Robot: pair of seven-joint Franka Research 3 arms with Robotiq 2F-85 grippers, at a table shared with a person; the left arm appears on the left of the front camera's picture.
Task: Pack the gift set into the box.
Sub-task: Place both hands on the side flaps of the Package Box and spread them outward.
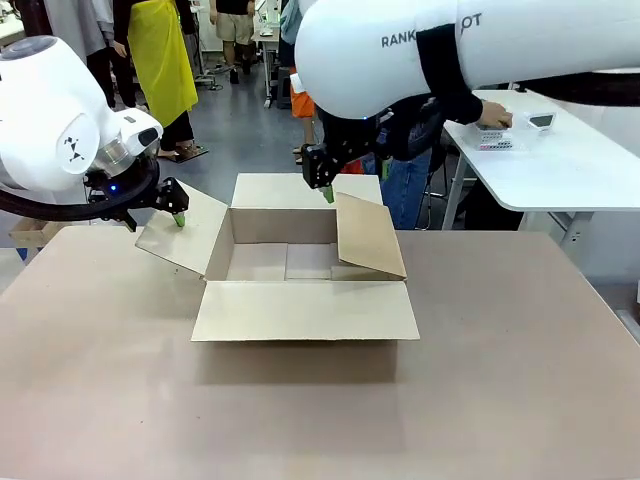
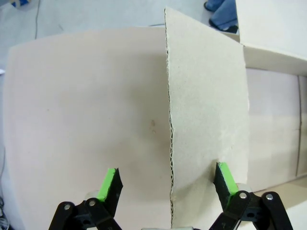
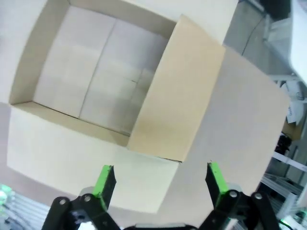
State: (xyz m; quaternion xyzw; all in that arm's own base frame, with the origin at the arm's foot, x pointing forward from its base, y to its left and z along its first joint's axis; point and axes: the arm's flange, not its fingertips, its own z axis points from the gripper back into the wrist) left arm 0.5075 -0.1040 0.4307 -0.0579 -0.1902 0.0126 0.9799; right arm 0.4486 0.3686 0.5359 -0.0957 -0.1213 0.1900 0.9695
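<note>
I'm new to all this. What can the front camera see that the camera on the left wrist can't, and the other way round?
Front view: the whole box with all four flaps, the right tool hanging above the far flap, and a person's hand at a white side table behind. Left wrist view: the left flap's corrugated edge up close, standing between the green pads, which are wide apart. Both: the left tool at the left flap, and the tan table.

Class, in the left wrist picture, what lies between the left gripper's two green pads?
A side flap of the box, seen edge-on, with the table behind it. The left gripper is open around the flap's edge.
</note>
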